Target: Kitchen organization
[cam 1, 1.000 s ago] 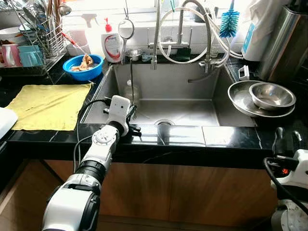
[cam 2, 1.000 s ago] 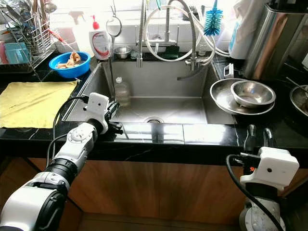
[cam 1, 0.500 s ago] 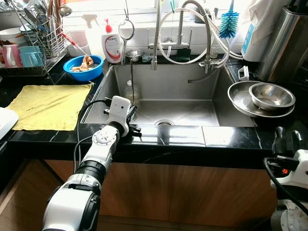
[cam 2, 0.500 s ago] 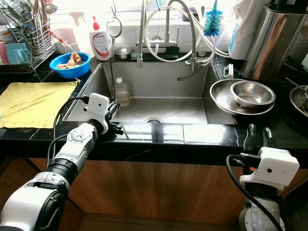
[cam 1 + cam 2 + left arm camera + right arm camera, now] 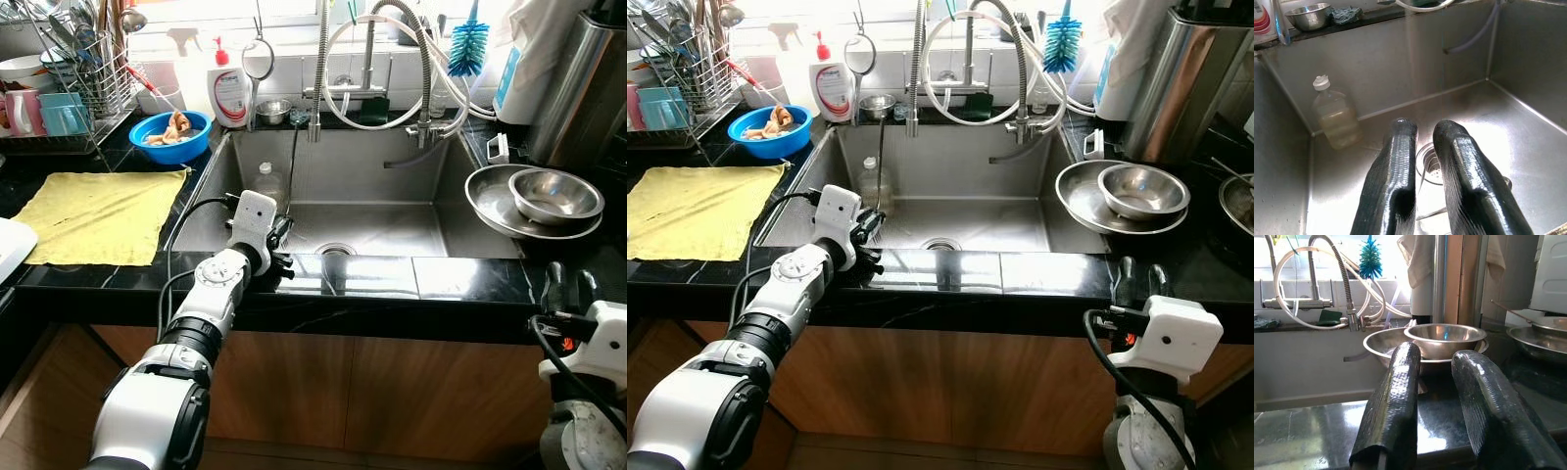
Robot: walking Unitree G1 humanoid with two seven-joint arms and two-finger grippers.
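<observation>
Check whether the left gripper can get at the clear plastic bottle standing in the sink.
Probably yes. The left gripper hangs over the sink's front edge, nothing lies between it and the clear plastic bottle in the steel sink's back corner.

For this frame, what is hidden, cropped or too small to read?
- Blue bowl contents: too small, left eye view.
- Detergent bottle label: too small.
- Steel canister: cut by the top edge, right eye view.
- Sink front wall: hidden behind the left pincer, left wrist view.

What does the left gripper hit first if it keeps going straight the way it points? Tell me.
Probably the sink's back wall. The left gripper points nearly level across the basin, with the bottle off to one side; depth is uncertain.
</observation>
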